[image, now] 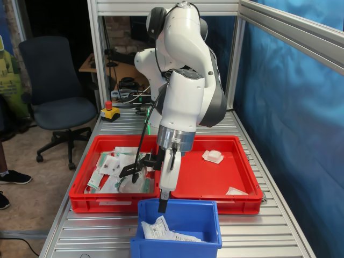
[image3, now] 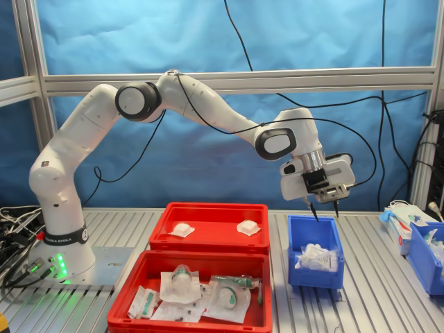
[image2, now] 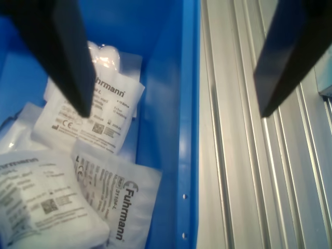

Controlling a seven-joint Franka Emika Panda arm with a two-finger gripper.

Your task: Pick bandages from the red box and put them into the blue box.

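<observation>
Fingers (image2: 72,67) spread, nothing between – gripper (image3: 324,211) hung over blue box (image3: 298,277) rim | several bandages (image3: 317,257) already inside it | two left in red box (image3: 208,243) – at back wall and far corner.

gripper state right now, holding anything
gripper: open and empty, jaws spread across the rim of the blue box, above the bandages inside.
</observation>
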